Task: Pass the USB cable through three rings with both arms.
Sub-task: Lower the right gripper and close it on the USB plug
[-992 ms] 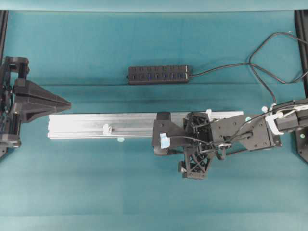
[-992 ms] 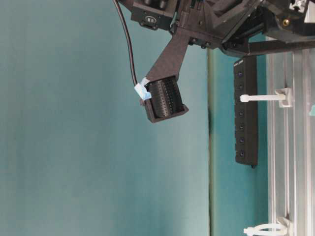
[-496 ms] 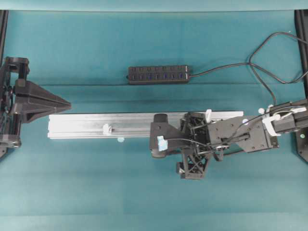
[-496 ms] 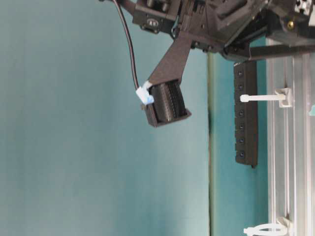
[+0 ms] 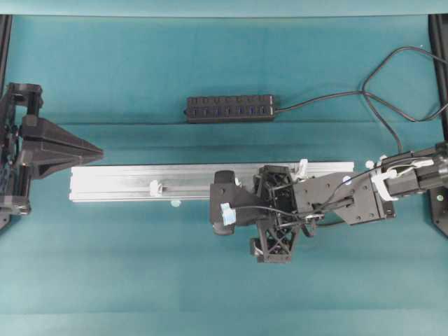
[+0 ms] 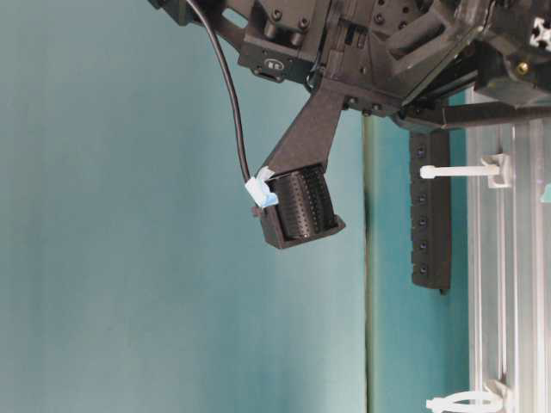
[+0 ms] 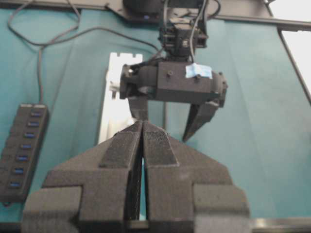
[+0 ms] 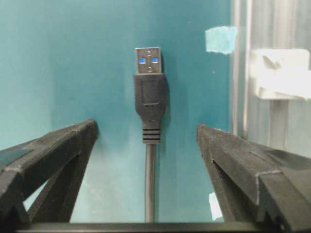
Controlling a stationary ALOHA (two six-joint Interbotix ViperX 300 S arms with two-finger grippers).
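Teal tabletop [image 5: 126, 63], and I am lining my right gripper [image 8: 146, 145] up over the USB cable [image 8: 150, 111].

I am holding the right gripper wide open, its jaws standing either side of the USB cable without touching it; the plug is lying flat on the cloth just beside the silver rail [image 5: 140, 182], pointing along it, with the three rings [image 8: 279, 73] at its cable end. I judge the cable light and floppy, the moulded plug shell stiff, so I am planning to pinch the shell just behind the metal tip. My left gripper [image 7: 142, 141] is sitting closed on nothing, well apart at the rail's far end. A black USB hub [image 5: 229, 108] is lying beyond the rail.
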